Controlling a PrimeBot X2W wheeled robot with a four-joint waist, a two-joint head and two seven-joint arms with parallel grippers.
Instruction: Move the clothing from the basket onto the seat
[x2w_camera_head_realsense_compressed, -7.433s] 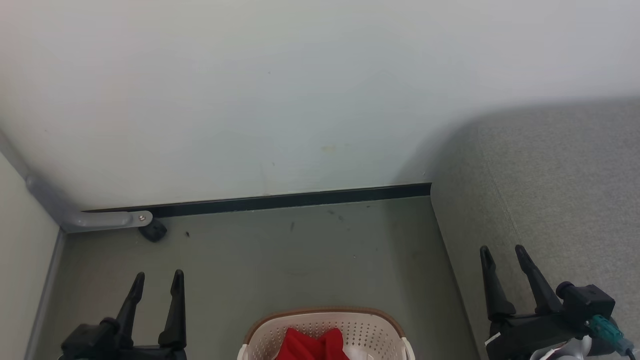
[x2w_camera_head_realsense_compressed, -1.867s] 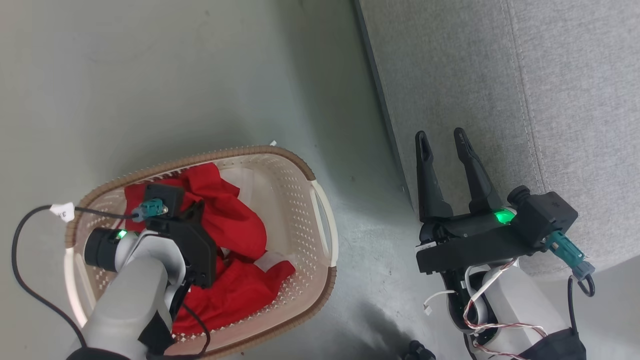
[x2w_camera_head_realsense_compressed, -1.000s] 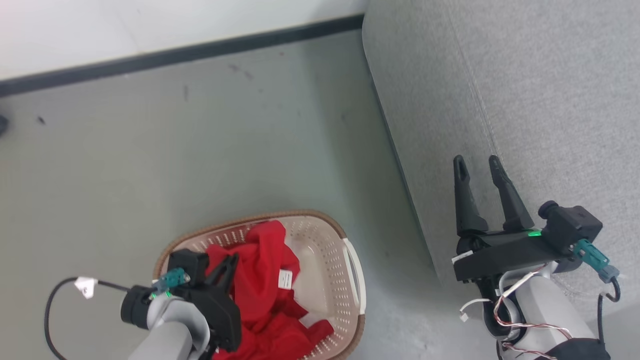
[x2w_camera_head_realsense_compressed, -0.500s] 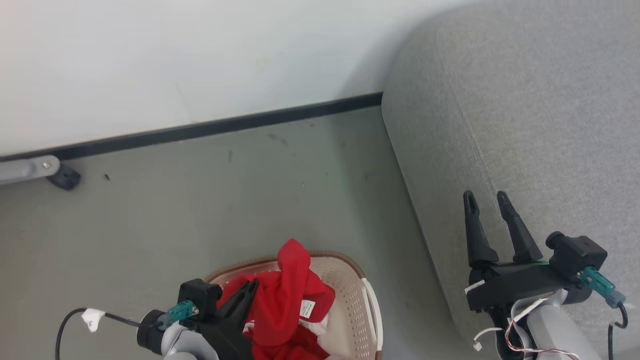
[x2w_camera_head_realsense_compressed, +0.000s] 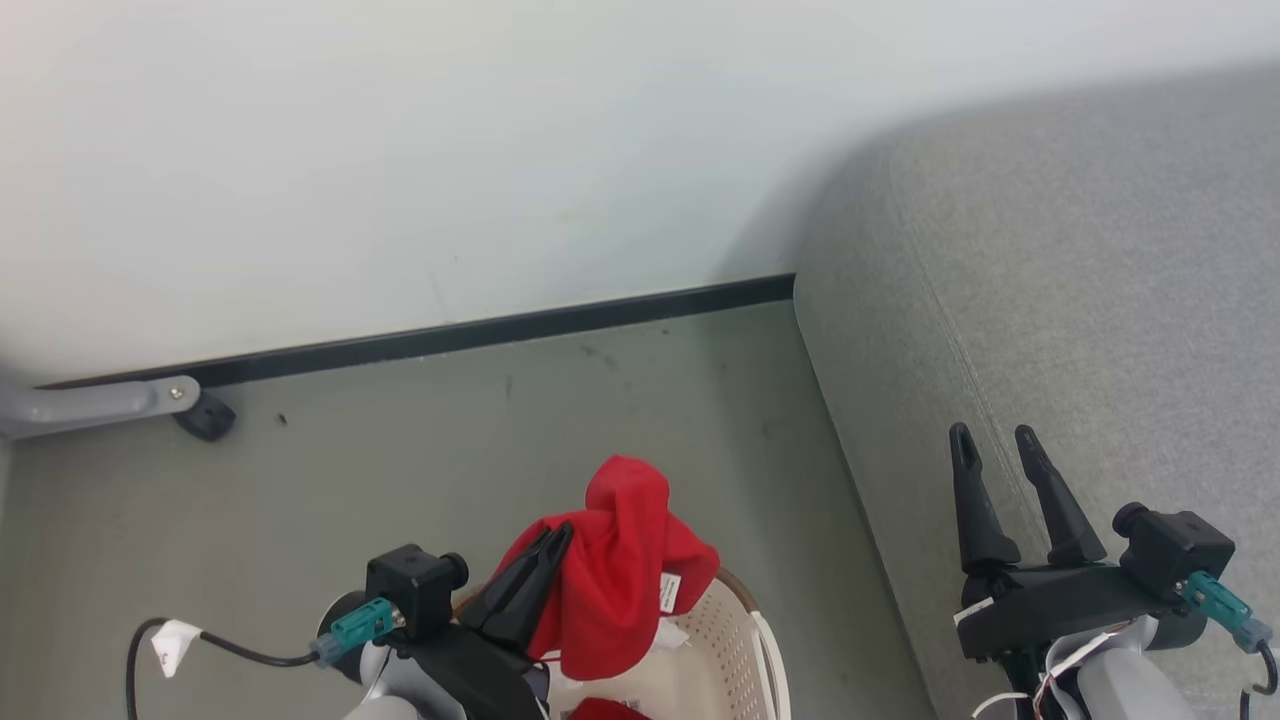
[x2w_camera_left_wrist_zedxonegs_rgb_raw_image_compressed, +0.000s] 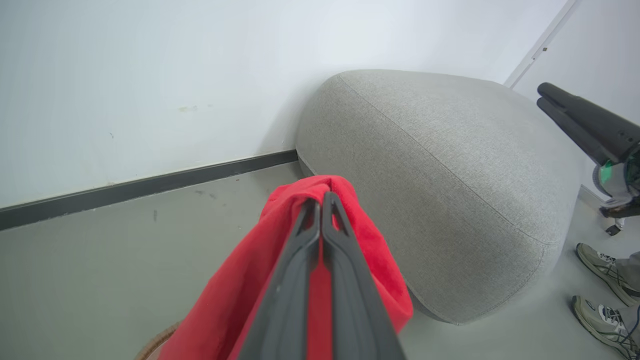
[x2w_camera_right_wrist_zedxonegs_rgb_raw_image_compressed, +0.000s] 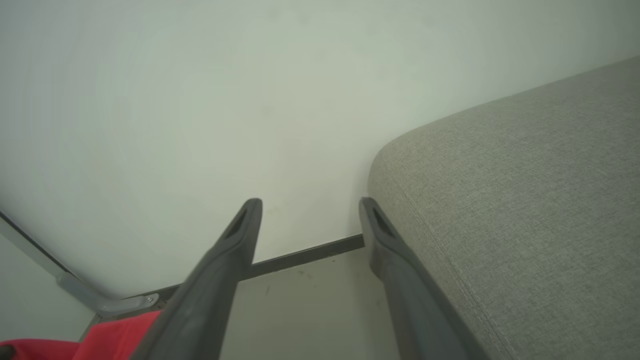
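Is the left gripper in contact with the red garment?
Touching. The left wrist view shows the left gripper shut on the red garment, with fabric folded over both fingertips and hanging down either side.

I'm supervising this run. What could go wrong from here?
The left gripper pinches the red garment by one fold at its tips; it might slip off on the way to the seat. Its hanging tail is close to the basket rim and could snag. The open right gripper hovers over the seat's edge, possibly in the path.
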